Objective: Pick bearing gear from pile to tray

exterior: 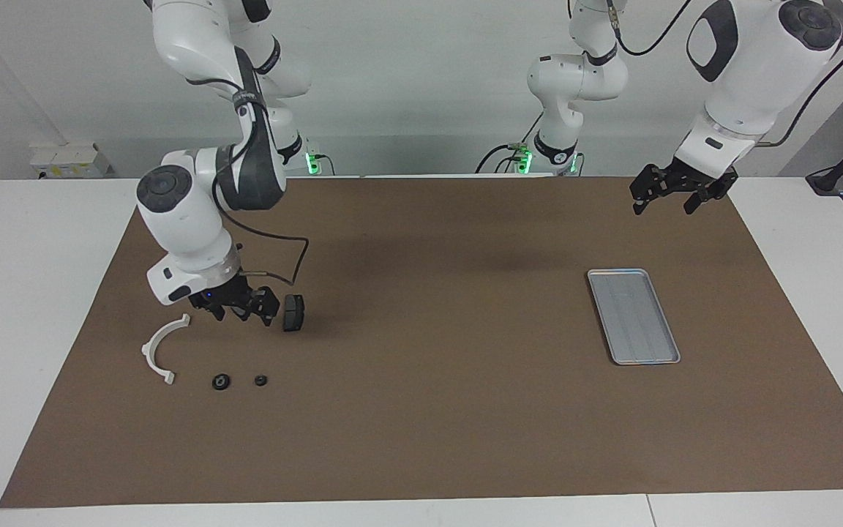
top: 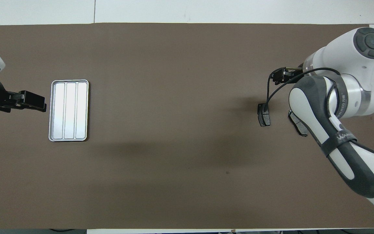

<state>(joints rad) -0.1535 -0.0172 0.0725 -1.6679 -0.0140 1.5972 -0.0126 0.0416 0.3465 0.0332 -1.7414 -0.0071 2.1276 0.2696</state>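
**Right gripper low over the pile, tray bare**

Taking the white half-ring bracket (exterior: 162, 347) as the landmark, and going from the robots outward: the left gripper (exterior: 667, 196) waits in the air at the left arm's end of the brown mat (exterior: 429, 410), well apart from the bracket, its fingers spread and holding nothing. The tray (exterior: 633, 315) lies on the mat at that same end, with nothing in it. The right gripper (exterior: 235, 311) hangs low just beside the bracket, fingers spread, gripping nothing, over the spot where the two small black round pieces lie; one brake pad (top: 298, 124) lies half hidden under the arm. The second brake pad (exterior: 293, 312) lies just beside it, toward the tray. Farther from the robots than the bracket's upper end sit two small black round pieces, the larger (exterior: 221, 381) near the bracket's lower tip, the smaller (exterior: 260, 380) beside it.
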